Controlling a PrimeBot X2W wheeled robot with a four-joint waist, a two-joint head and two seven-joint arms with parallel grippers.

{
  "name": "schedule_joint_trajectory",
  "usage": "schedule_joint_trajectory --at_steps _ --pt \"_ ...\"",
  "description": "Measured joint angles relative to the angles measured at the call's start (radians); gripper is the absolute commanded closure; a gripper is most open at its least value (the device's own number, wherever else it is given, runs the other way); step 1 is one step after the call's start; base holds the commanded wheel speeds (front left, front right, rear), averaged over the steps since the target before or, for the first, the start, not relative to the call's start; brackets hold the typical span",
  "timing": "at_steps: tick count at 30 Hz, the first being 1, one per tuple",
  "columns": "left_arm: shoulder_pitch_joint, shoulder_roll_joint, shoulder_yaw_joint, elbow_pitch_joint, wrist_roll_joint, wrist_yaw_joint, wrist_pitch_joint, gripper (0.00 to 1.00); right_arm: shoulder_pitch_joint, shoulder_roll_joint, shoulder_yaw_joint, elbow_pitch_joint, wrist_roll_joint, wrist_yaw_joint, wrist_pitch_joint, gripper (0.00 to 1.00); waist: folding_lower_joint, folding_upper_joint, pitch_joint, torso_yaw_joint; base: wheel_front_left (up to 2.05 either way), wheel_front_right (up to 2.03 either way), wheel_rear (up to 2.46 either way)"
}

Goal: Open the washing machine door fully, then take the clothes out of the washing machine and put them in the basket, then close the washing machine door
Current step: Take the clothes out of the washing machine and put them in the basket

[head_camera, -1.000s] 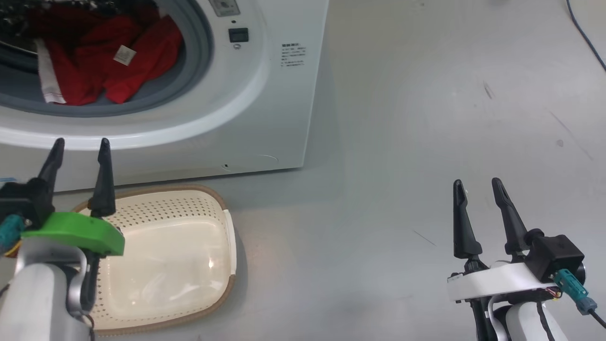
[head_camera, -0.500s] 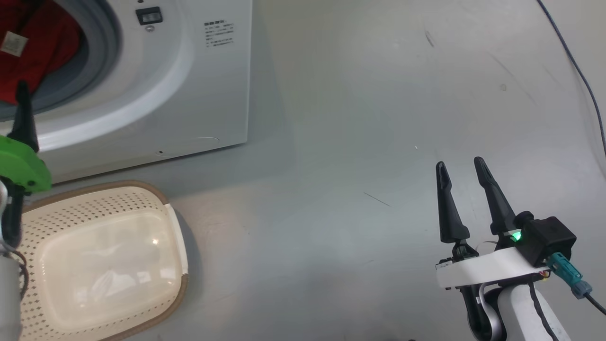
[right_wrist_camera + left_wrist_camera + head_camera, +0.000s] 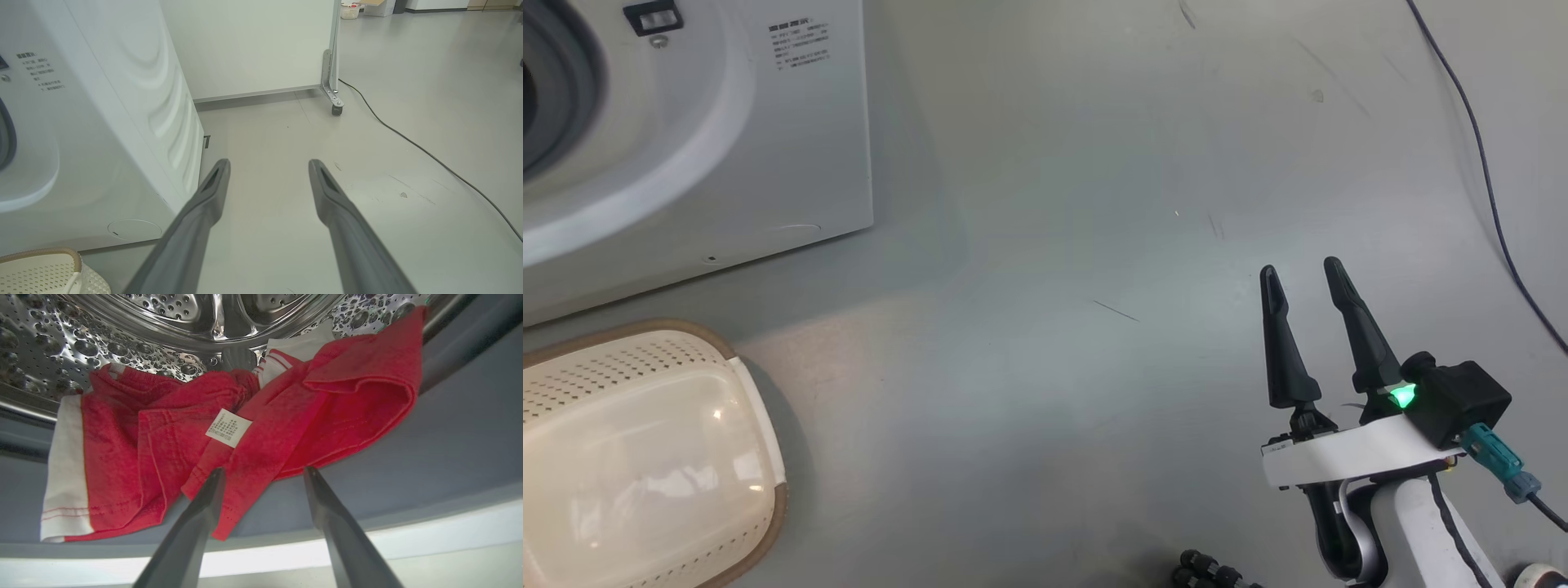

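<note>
- White tag [image 3: 228, 427] on the clothes [image 3: 347, 396]: print too small to read.
- Left gripper [image 3: 263, 470]: spread wide, empty, tips at the clothes' lower hem.
- Right gripper [image 3: 1299, 269]: spread, empty.

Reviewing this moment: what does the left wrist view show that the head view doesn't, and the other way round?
Left wrist view, not head view: the red clothes lying in the steel drum, their white tag, and the open left gripper pointing at the fabric's front edge.
Head view, not left wrist view: the basket on the floor, the open right gripper holding nothing, and a cable.
Both: the washing machine, with its white front and grey seal.
</note>
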Motion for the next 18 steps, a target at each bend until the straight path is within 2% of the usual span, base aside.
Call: schedule_joint_trajectory --at_steps 18 --pt "-0.168 0.052 0.011 0.126 -0.011 0.018 0.075 0.00 -0.012 0.001 0.031 -0.016 0.008 -0.026 0.000 0.00 0.0000 0.0000 0.047 -0.048 0.00 0.00 0.00"
